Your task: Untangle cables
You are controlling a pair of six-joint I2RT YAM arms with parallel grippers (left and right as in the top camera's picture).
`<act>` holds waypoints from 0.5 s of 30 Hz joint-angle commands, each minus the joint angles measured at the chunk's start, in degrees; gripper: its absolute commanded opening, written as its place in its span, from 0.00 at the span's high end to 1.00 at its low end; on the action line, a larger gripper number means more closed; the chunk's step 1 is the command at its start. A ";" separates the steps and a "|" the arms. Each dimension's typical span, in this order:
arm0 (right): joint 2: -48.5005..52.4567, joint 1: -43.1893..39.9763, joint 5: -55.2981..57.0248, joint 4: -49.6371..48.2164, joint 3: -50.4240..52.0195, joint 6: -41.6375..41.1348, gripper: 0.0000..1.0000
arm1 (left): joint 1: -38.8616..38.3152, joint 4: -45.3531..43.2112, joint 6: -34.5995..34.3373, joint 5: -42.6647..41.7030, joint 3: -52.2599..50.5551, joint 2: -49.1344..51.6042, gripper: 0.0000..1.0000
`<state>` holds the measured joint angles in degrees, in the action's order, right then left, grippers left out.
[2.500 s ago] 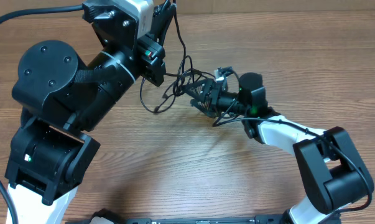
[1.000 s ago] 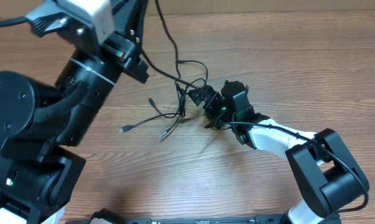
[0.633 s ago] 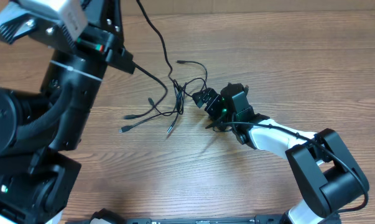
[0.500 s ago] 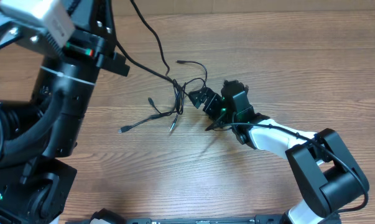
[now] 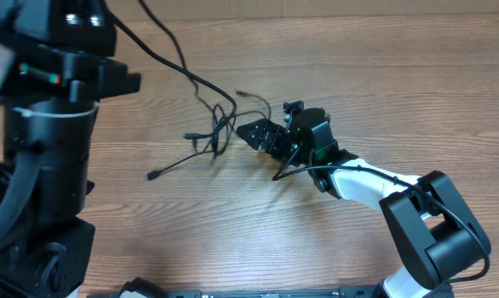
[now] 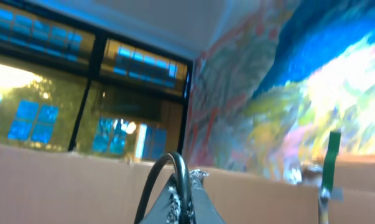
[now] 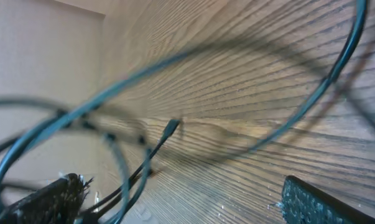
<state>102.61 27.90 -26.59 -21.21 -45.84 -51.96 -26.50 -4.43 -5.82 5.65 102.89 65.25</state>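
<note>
The cables [image 5: 219,124] lie as a small black tangle on the wooden table, with loose plug ends trailing left [image 5: 151,175]. Two strands rise in curves from the tangle to the top edge of the overhead view [image 5: 179,62]. My left gripper [image 6: 184,202] is lifted high and shut on that black cable [image 6: 182,177], out of the overhead view. My right gripper [image 5: 271,122] hovers low over the table just right of the tangle. It is open, with blurred cable loops [image 7: 122,158] in front of its fingers [image 7: 318,202] and nothing between them.
The bulky left arm [image 5: 46,124] fills the left side of the overhead view. The white right arm [image 5: 373,182] reaches in from the lower right. A beige wall [image 7: 38,56] borders the table beyond the tangle.
My left arm has risen and swung left with the cable in its grip, dragging the tangle left and stretching it out. The right gripper has stayed open in about the same spot.
</note>
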 commanded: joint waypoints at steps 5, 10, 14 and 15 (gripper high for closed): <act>-0.04 1.31 1.27 -0.17 0.09 1.22 0.00 | 0.22 -2.25 -0.66 0.98 0.83 -0.66 0.96; -0.04 3.91 0.13 0.15 0.09 1.03 0.00 | 0.22 -2.25 -0.63 0.98 0.83 -0.66 0.96; -0.04 5.42 -2.91 1.25 0.09 1.07 0.00 | 0.24 -2.19 -0.61 1.51 0.83 -0.66 0.96; -0.04 5.46 -4.57 1.42 0.09 1.07 0.00 | 0.22 -2.03 -0.61 2.49 0.83 -0.66 0.96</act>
<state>102.61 32.80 -27.49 -19.86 -45.84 -51.53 -26.50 -6.02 -5.87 5.93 102.89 65.17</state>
